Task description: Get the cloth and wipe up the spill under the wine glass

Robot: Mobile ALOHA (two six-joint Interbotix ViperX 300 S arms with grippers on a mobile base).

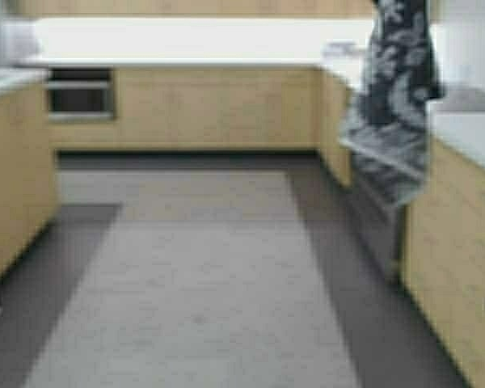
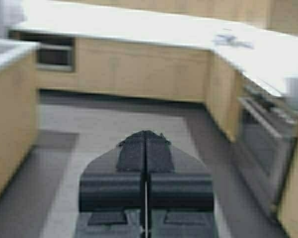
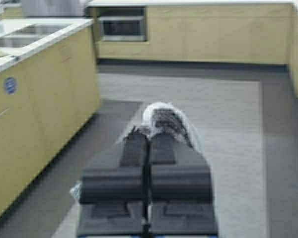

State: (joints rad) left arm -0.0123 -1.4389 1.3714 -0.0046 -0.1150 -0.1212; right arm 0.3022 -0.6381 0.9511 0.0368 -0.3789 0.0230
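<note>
Right claw [image 3: 148, 136]: pinching the cloth [image 1: 392, 105], which hangs below it, beside the counter [image 1: 473, 133].
Left claw [image 2: 145, 144]: pressed together, empty, above the floor.

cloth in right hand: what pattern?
Dark navy cloth with pale grey floral print; clearest in the high view.

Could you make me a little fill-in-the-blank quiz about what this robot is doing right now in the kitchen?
1. The right gripper is shut on the ____.
2. In the high view, the cloth hangs on the robot's ____ side.
3. The left gripper is shut and holds ____.
4. The floor between the cabinets is light and dark ____.

Missing words: cloth; right; nothing; grey
</note>
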